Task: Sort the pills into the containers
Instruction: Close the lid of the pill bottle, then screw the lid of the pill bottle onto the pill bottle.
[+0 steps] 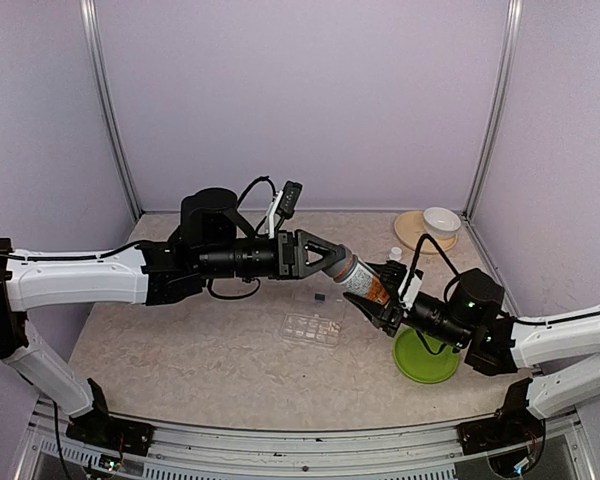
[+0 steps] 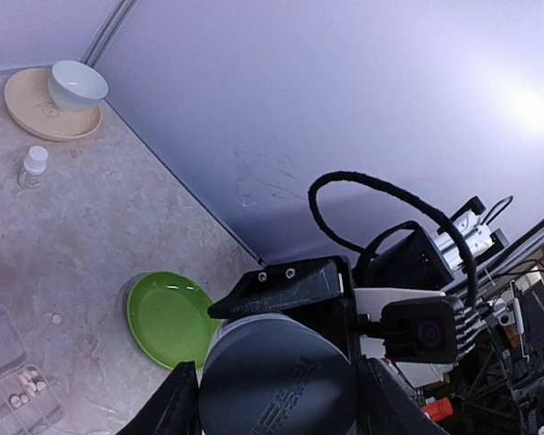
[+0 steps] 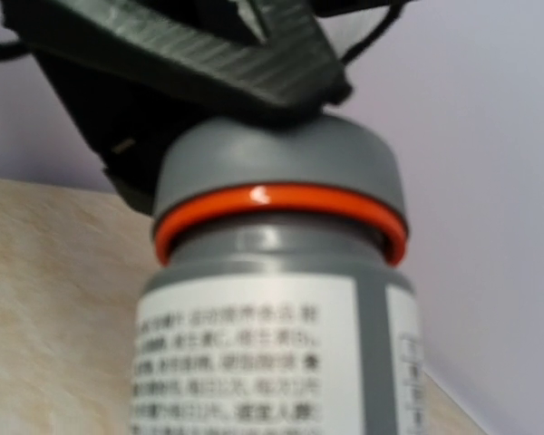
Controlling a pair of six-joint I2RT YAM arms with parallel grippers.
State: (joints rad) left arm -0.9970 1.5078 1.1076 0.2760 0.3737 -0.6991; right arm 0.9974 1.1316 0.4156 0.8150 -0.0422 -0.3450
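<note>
Uncapping step: left claw (image 1: 337,264) gripping grey cap (image 3: 276,163); right claw (image 1: 386,303) clamping bottle (image 1: 366,283); next needing twist-off, then pouring over organiser (image 1: 313,326).

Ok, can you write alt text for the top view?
A robot's left claw grips the cap, its right claw the body, of one bottle above a table. A clear pill organiser lies nearby, a green plate to its right.

Clear plastic organiser (image 1: 312,326), matt grey bottle cap (image 3: 276,163), glossy orange ring (image 3: 281,201), shiny green plate (image 1: 425,358), smooth mottled tabletop (image 1: 180,350)
</note>
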